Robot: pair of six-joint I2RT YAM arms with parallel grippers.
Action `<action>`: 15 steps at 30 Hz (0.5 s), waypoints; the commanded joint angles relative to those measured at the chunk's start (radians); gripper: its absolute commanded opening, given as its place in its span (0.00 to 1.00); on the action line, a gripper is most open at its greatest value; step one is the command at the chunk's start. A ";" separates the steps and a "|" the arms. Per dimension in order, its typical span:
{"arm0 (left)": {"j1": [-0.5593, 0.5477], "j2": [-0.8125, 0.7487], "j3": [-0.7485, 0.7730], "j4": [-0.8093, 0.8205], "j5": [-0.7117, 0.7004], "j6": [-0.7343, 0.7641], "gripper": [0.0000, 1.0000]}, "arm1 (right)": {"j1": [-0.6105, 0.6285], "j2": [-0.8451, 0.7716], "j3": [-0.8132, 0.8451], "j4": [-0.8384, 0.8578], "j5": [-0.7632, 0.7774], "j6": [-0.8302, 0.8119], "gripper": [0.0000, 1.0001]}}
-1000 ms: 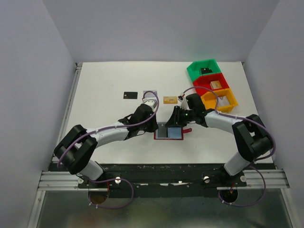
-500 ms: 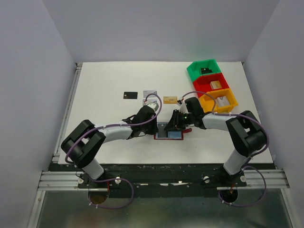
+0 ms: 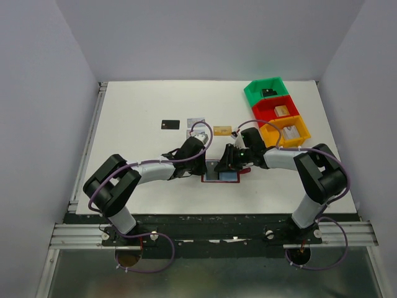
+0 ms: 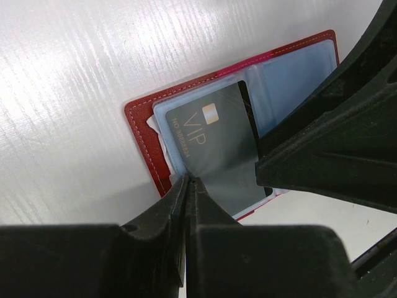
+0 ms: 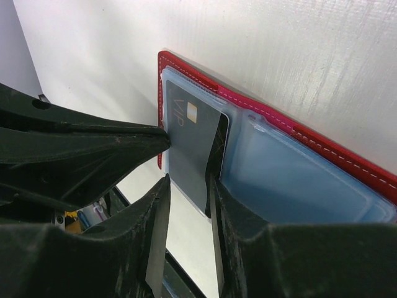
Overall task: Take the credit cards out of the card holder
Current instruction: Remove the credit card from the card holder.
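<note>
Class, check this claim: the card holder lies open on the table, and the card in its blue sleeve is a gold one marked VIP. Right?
No. The card holder lies open on the table, but the VIP card in its blue sleeve is dark grey, not gold; the left wrist view shows it.

Overhead looks down; close wrist views share the card holder (image 4: 141, 139).
</note>
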 commanded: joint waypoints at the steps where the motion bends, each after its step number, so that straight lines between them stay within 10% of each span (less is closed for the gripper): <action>1: 0.003 0.031 0.011 -0.069 -0.017 -0.009 0.13 | 0.005 0.001 -0.008 -0.043 0.052 -0.032 0.41; 15: 0.003 0.025 0.003 -0.061 -0.023 -0.017 0.13 | 0.005 -0.019 -0.028 -0.009 0.042 -0.032 0.46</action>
